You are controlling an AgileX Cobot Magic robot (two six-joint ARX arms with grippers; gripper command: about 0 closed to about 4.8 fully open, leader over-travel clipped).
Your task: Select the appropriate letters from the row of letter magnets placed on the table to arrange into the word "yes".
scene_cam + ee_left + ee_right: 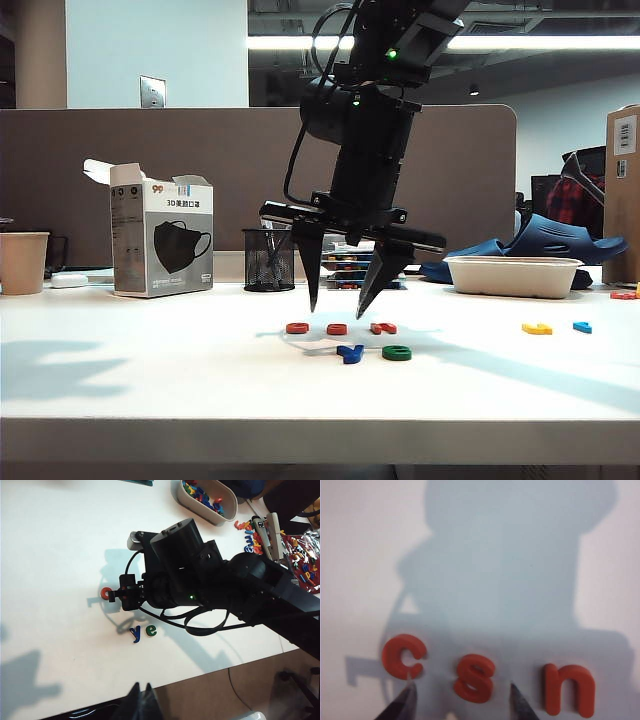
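R gripper [340,298] hangs point-down over table [150,380] centre, jaws wide, nothing held; tips straddle red "s" [474,677], w/ red "c" [402,656] and red "n" [570,689] either side. Blue "y" [350,352] and green "e" [397,352] lie together just in front. L gripper [142,702]: barely in view at table's near edge, jaws shut on nothing.

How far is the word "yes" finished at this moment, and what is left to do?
Done: the blue y and green e lie side by side near the table's front. In hand: the right gripper hangs open astride the orange s, between c and n, nothing held. Left: grasp the s, place it after the e. The left gripper waits aside.
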